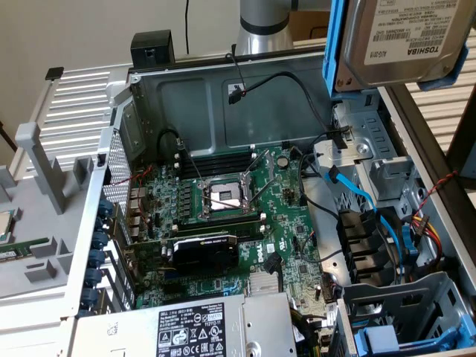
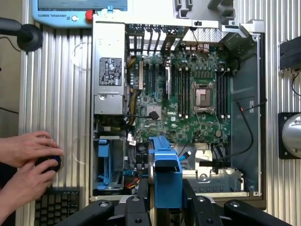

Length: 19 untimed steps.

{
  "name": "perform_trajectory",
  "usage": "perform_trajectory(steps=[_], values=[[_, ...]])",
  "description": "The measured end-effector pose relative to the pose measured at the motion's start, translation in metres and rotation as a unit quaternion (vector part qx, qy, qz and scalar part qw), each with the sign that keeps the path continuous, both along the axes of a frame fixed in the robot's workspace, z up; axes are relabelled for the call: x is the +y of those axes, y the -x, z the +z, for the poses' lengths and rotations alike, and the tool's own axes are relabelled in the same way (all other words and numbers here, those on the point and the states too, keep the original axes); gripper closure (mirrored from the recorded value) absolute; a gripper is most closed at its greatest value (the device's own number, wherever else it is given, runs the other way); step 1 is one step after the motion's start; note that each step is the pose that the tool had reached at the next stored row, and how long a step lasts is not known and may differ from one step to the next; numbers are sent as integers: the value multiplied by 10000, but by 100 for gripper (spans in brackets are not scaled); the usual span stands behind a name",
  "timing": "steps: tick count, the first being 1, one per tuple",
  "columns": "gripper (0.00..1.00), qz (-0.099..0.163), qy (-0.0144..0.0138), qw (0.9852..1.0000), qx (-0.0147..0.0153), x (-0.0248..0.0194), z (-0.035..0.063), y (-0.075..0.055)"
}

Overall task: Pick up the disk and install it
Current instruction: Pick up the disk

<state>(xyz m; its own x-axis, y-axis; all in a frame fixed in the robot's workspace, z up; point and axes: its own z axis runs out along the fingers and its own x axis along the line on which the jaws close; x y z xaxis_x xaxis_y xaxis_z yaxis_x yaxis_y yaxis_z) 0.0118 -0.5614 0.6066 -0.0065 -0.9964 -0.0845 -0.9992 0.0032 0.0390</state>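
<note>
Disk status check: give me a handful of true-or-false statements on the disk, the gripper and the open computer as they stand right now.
1. The gripper is shut on the disk. True.
2. The disk is already seated inside the computer. False: it is held in the air above the open case.
3. The processor socket has no cooler on it. True.
4. The graphics card has been taken out. False: the black graphics card is still plugged into the board.
5. A person's hands are beside the case, on a small dark object. True.
</note>
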Motion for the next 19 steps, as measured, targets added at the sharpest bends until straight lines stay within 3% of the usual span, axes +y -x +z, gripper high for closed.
perform_trajectory(steps=[3,5,9,11,15,19], values=[[63,-38,4,10000,-10,-3,-2,-9],[63,-69,27,10000,-16,-3,-3,-15],[63,-143,141,9998,-27,-3,-6,-33],[63,-166,179,9997,-31,-3,-12,-52],[63,-192,213,9996,-43,-3,-33,-98],[63,-223,216,9995,-68,-13,-69,-116]])
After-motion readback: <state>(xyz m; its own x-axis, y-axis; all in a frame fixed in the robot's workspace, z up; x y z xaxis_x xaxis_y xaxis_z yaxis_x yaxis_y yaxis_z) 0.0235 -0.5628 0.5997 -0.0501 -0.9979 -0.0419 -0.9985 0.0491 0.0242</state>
